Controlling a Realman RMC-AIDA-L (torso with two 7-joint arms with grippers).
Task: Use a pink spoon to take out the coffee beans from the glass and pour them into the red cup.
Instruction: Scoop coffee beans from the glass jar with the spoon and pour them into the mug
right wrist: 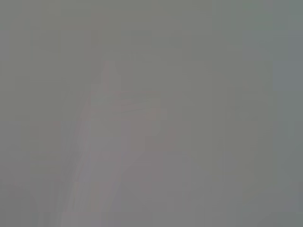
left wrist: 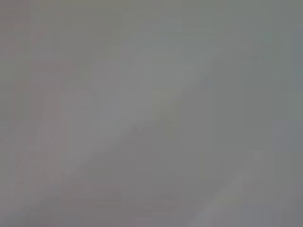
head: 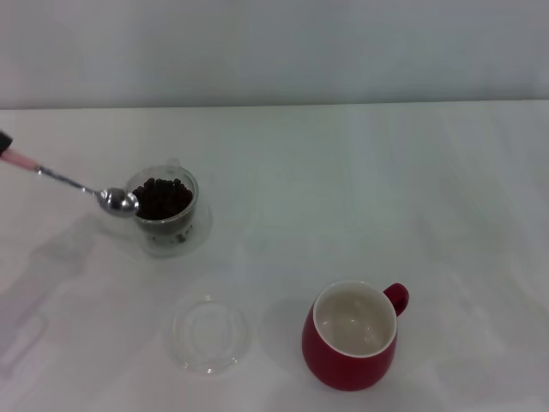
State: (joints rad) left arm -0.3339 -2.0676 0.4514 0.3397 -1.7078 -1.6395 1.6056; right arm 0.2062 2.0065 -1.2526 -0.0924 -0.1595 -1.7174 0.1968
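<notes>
1 pink spoon (head: 77, 184) beside glass (head: 165, 210)

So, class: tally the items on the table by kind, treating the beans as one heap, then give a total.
Drinking vessels: 2, the glass and the red cup
Spoons: 1, the pink spoon
Clear round dishes: 1, the flat dish
Heaps of coffee beans: 1
Total: 5

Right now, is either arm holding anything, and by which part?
The left gripper, barely in view, holds the pink spoon by its handle end; its bowl is at the glass rim.
</notes>
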